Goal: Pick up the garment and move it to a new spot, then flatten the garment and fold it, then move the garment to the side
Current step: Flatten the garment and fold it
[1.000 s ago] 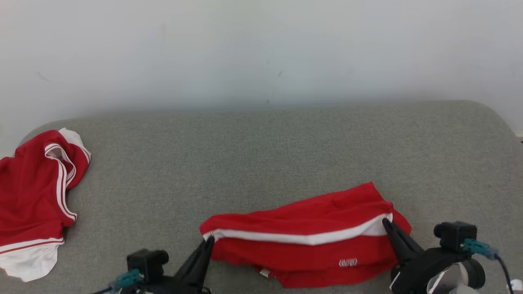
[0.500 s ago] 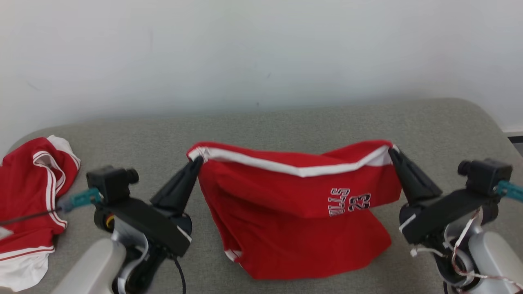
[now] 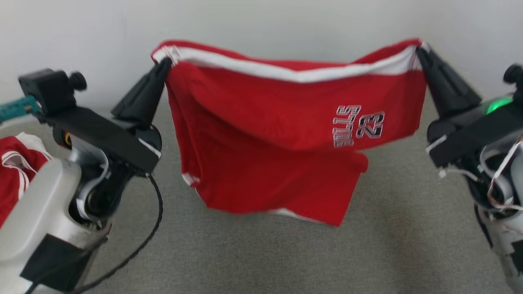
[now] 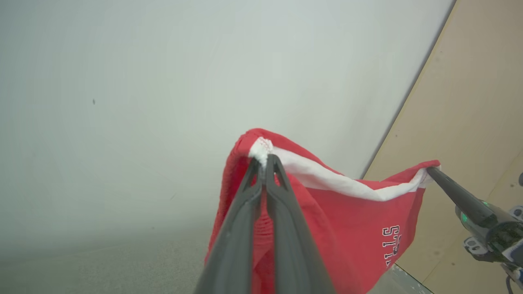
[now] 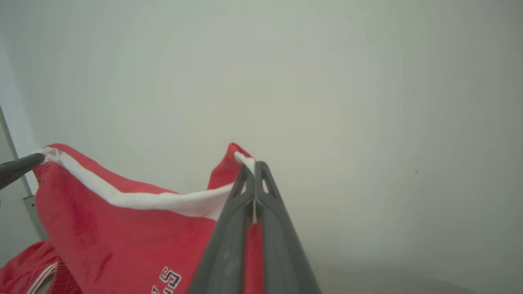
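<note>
- Two claws pinch the red garment (image 3: 286, 118): my left claw (image 3: 164, 62) and my right claw (image 3: 419, 49) are each pressed together on a white-banded top corner.
- It hangs stretched between them over the grey padded surface (image 3: 245, 253).
- At my far left lies another red cloth (image 3: 16, 163).

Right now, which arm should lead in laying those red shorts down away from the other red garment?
Probably the right. Both jaws are shut on the waistband and leg-hem corners of the shorts, but the other garment lies beside the left arm, so leading rightward keeps them apart.
</note>
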You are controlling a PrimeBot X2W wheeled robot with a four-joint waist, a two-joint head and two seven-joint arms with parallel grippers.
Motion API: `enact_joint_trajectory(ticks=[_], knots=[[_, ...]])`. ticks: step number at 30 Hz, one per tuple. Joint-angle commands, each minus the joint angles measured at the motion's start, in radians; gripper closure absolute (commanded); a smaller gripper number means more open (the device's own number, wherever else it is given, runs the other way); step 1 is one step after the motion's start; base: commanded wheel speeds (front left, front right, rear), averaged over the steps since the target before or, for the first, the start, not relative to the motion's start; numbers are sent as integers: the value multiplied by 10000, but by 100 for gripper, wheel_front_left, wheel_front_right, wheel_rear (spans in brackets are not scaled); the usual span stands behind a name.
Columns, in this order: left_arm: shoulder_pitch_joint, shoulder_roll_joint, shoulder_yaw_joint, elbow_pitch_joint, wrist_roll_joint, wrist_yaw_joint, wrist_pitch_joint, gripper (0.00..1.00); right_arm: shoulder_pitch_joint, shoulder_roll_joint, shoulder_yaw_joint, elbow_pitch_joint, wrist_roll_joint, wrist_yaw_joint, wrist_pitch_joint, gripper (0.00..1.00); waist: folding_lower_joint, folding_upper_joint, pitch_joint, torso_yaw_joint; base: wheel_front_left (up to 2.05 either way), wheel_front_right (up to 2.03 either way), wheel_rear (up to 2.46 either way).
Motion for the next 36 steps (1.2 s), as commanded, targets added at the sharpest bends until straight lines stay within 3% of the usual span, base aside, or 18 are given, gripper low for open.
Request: enact_joint_trajectory(ticks=[1,9,14,21,25,31,36], knots=[[-301,-69,92,47,-172,5,59,100,-391,-69,-108,-87,-96,13,-73,100,0,-1,244,-144,0,0,0],[-1791,-520,271,433,-353,316,393,100,-2344,-139,-579,184,-367,13,158,100,0,-1,1304,-287,0,0,0],[-3050,-744,392,512,-25,634,355,100,-3492,-63,-338,789,-228,13,568,100,0,-1,2788,-475,0,0,0],[-4727,-868,743,682,282,1111,173,100,-5384,448,-150,1795,-191,13,201,100,0,-1,4845,-932,0,0,0],[-5870,-722,1049,927,890,1373,-416,100,-6800,857,-259,2613,-507,13,-598,100,0,-1,5859,-1250,0,0,0],[-7130,-547,1588,1219,2028,1630,-2396,100,-8308,1495,-1040,3578,-1391,10,-3011,100,0,-1,6588,-1658,0,0,0],[-7213,-572,1867,1032,2305,1143,-3098,100,-8686,1546,-1470,3596,-2565,-2,-4070,100,0,-1,7049,-1644,0,0,0]])
